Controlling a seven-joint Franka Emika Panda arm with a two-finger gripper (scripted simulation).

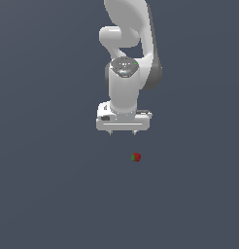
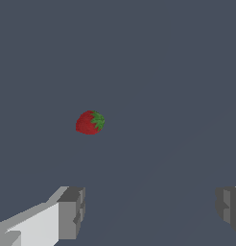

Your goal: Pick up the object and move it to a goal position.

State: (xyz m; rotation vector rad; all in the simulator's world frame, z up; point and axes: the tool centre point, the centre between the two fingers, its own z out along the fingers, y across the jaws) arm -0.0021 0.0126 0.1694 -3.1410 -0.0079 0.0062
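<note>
The object is a tiny red strawberry-like lump with a green patch, lying on the flat grey ground. My white gripper hangs above it, a little toward the exterior view's left, with clear space between them. In the wrist view the object lies ahead of the gripper, outside the gap between the fingers. The two grey fingertips stand wide apart with nothing between them, so the gripper is open.
The white arm rises behind the gripper toward the top of the exterior view. Plain dark grey ground stretches in every direction, with no other objects in sight.
</note>
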